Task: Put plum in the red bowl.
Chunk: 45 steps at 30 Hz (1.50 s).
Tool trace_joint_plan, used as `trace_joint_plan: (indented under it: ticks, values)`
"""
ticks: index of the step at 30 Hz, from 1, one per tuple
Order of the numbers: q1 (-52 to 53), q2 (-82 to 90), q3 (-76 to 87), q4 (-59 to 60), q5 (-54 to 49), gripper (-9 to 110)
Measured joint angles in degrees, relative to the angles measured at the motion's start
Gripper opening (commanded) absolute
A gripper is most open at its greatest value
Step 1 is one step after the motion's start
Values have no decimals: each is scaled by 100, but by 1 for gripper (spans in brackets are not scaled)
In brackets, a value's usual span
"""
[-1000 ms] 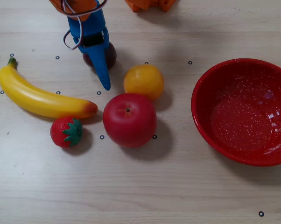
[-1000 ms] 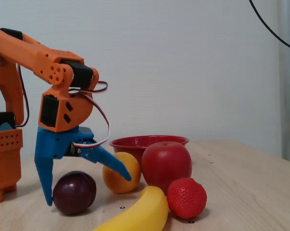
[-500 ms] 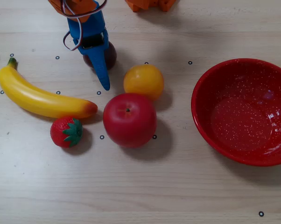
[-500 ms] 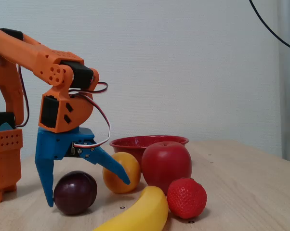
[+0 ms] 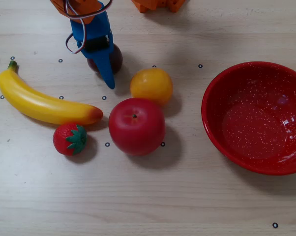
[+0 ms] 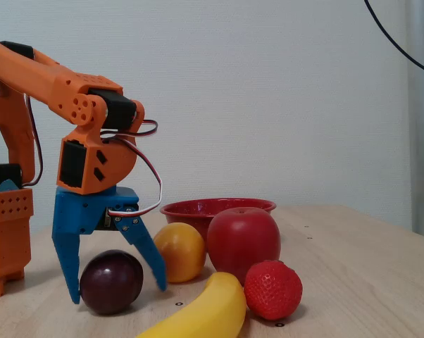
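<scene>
Pincer (image 6: 117, 285) stands spread astride the plum (image 6: 112, 281) near the tabletop's (image 5: 148, 196) far edge, not yet pinching. Judged step: the grasp. Next it must close, lift over the orange (image 5: 151, 85), and cross to the red bowl (image 5: 222, 88) at the right edge.

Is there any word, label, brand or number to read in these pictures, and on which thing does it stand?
None: no word, brand or number shows in either view.
The table bears only small printed ring marks, not letters.
The plum, red bowl and claw are unmarked.
</scene>
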Motion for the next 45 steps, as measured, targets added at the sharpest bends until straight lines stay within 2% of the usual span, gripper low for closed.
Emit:
trace_joint_plan:
  ticks: [5,10,15,26,29,36,45]
  values:
    - [0,0,0,-62,88,22]
    - [0,0,0,-62,132,0]
    - [0,0,-220,114,132,0]
    - [0,0,-2479,2786,132,0]
    - [53,18,-2997,2856,-79,0]
    - [1345,562,-3401,2865,-1433,0]
    - [4052,615,-4228,2865,-3858,0]
